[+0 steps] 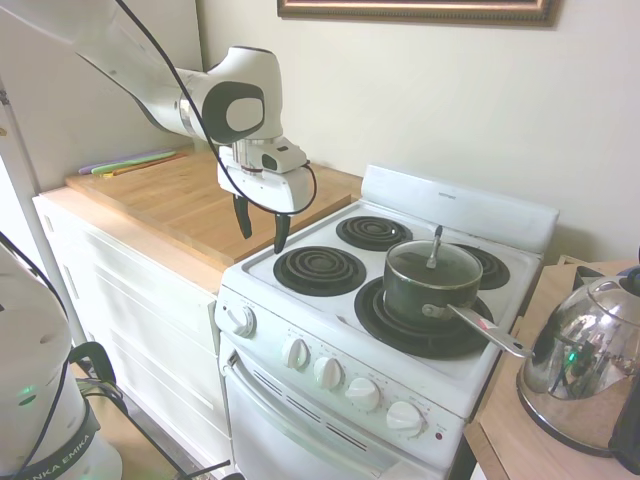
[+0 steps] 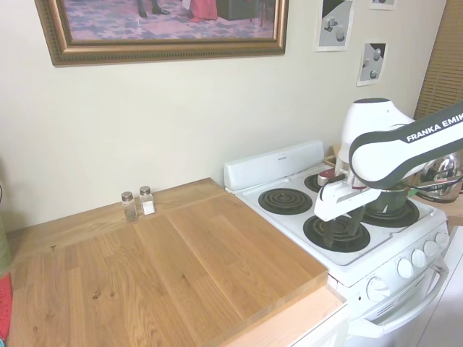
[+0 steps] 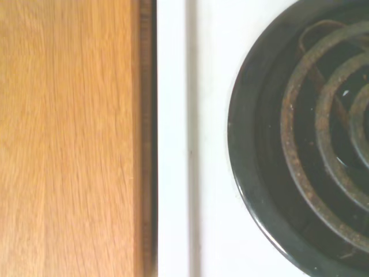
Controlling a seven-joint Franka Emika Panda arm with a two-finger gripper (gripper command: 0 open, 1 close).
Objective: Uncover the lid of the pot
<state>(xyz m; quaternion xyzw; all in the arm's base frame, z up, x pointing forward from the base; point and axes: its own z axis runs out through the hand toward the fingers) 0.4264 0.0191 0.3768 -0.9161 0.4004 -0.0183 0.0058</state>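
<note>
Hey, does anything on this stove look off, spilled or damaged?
Nothing spilled or askew. The lid sits flat on the pot, which stands upright on its burner. The one oddity: the coil in the wrist view looks rusty and worn. The gripper hangs open, apart from the pot.

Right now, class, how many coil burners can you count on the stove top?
4. One front burner lies bare near the claw; one front burner sits under the pot; one back burner is bare; one back burner is partly hidden behind the pot.
</note>
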